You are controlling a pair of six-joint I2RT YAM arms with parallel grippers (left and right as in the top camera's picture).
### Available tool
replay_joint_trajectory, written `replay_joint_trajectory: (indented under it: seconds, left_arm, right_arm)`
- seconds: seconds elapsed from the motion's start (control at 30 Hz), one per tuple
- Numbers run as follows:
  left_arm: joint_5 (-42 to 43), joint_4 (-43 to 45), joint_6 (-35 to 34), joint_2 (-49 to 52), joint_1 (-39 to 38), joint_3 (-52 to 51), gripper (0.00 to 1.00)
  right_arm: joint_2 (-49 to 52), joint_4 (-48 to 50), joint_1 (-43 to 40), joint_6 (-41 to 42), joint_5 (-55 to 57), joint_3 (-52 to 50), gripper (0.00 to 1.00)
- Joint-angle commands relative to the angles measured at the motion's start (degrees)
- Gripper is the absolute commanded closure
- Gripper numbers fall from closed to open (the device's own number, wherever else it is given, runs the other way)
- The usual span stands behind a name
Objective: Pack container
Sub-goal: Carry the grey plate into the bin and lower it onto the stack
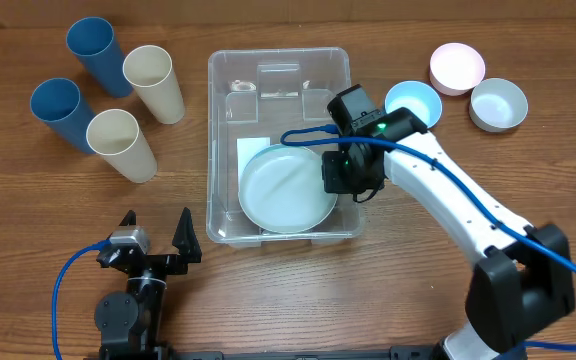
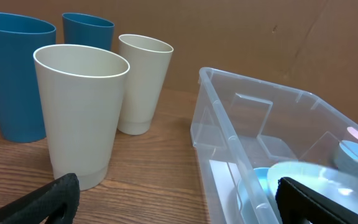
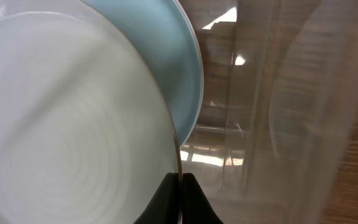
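Container sits mouth-up, long axis running near-to-far; right hand clamped on white plate, left hand spread apart

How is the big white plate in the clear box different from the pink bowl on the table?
The white plate looks much wider than the pink bowl, and their colours differ. The white plate lies inside the container, while the pink bowl sits outside it on the table. The right gripper pinches the white plate's rim; nothing touches the pink bowl. Both are round.
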Motion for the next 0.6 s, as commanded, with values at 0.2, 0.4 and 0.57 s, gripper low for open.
replay_joint_trajectory:
  seconds: [0.2,0.4,0.57]
  left_arm:
    - [-0.44,-0.15,-0.74,-0.22,0.37,-0.2,0.0]
    - [-0.44,-0.15,-0.74,-0.22,0.37,-0.2,0.0]
    - [-0.42,-0.15,-0.76,-0.22,0.37,-0.2,0.0]
  right_arm:
    - [1.64,6.1,0.42,-1.29,1.05,-0.17,0.96]
    - [1.66,7.91,0.42,-1.27,2.71,-0.17,0.96]
    - [1.77,9.27,0.42,-1.27,2.71,-0.2,0.96]
